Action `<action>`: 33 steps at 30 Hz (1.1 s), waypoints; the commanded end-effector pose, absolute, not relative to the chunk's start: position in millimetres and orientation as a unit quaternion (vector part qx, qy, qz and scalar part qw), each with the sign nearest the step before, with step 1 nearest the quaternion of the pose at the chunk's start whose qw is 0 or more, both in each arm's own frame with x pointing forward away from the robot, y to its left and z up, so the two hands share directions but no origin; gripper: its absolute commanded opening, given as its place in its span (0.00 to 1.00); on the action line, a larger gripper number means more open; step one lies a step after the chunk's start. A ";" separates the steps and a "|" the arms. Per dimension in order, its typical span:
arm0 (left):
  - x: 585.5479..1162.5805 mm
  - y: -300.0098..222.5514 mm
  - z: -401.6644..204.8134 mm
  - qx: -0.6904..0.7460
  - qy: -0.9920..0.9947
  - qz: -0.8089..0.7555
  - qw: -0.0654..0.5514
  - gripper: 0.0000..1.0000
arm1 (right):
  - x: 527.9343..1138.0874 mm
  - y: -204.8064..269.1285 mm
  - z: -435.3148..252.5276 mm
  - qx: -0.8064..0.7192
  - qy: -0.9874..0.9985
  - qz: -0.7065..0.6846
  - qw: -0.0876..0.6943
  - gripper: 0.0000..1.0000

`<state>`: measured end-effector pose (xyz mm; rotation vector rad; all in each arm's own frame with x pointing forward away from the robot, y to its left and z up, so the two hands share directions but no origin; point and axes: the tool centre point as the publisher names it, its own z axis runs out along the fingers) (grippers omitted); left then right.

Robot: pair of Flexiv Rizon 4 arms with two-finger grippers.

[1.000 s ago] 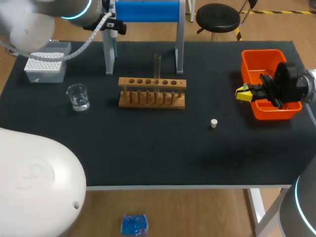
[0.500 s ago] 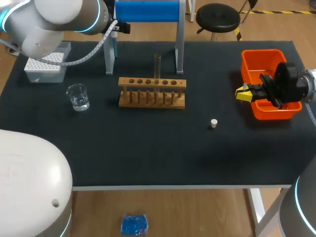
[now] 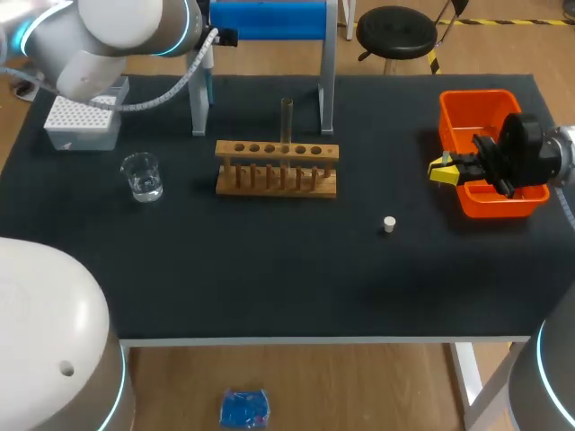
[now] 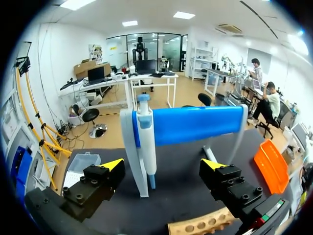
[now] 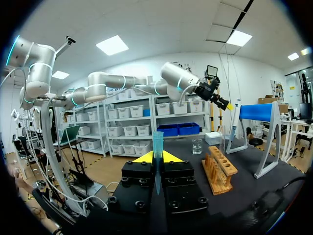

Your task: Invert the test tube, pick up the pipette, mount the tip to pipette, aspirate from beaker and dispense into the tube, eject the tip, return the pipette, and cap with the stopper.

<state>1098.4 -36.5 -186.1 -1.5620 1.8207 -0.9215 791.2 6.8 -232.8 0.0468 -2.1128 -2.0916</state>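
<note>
**First:** Dark desk (image 3: 269, 269), seen from above, lab kit spread across it. What has just changed?

**Second:** Only the left arm (image 3: 117, 27). Over the last second its upper joints swing to the right. The left gripper (image 4: 163, 169) clearly shifts at the blue stand (image 4: 190, 125). Its fingers are spread wide, and the pipette (image 4: 145, 142) hangs just ahead between them, untouched.

**First:** And the other side?

**Second:** No movement. The right gripper (image 3: 442, 170) hovers at the edge of the orange bin (image 3: 476, 117), clenched on a blue pipette tip (image 5: 157, 147).

**First:** Where is the tube?

**Second:** The test tube (image 3: 287, 121) stands upright in the wooden rack (image 3: 277, 168). The beaker (image 3: 142, 176) is off to the rack's left, and the stopper (image 3: 389, 224) lies loose nearer the front. I judge the pipette pick-up is the step in hand; the fingers still need to move forward, then close.
</note>
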 end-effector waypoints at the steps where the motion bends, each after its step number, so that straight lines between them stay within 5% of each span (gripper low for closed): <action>1: 1113.5 -37.1 -189.3 -0.581 0.676 -0.351 0.286 1.00 | 790.7 5.7 -232.1 0.016 -0.709 -0.700 0.085 0.00; 33: 1154.7 -42.2 -199.9 -0.579 0.654 -0.382 0.302 1.00 | 790.7 5.7 -232.1 0.016 -0.709 -0.700 0.085 0.00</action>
